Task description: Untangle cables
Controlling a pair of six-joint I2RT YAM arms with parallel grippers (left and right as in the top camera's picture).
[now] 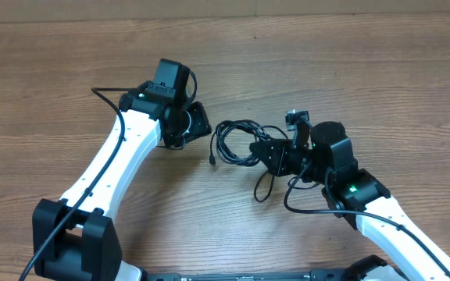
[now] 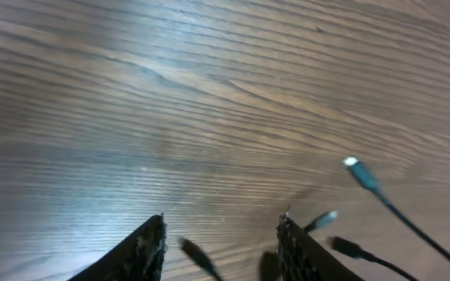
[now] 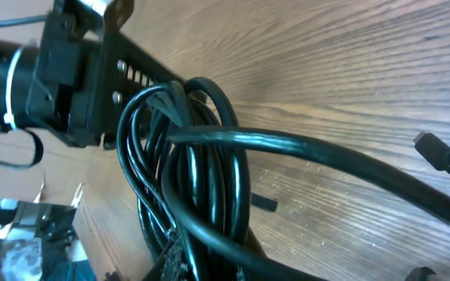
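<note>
Coiled cables (image 3: 201,187) fill the right wrist view and sit closest to the lens. They form several glossy black loops stacked together. One strand crosses over the stack and runs off toward the right edge. A small plug end (image 3: 436,152) shows against the wood grain beyond that strand.

Right gripper (image 1: 272,152): the fingers are together and clamped on the right side of the cables. In the overhead view the cables (image 1: 237,140) lie near the middle of the table (image 1: 350,55), between the two grippers. The loops spread leftward from the right gripper. One loose end (image 1: 212,160) points toward the front of the table at the left edge of the loops. A thin strand (image 1: 262,190) trails from the right gripper toward the front of the table in a narrow loop.

Left gripper (image 1: 194,125): it is positioned just left of the cables and apart from them. In the left wrist view its fingers (image 2: 143,250) stand apart above the wood and grip nothing. One dark cord end (image 2: 196,256) shows in the gap between them, too blurred to tell whether it touches either finger.

To the right of the right-hand finger:
- A light-tipped plug (image 2: 352,164) has its cord running off toward the lower right corner.
- A second plug (image 2: 326,218) lies just beside the finger.
- A dark plug (image 2: 346,248) lies below the second one.
</note>
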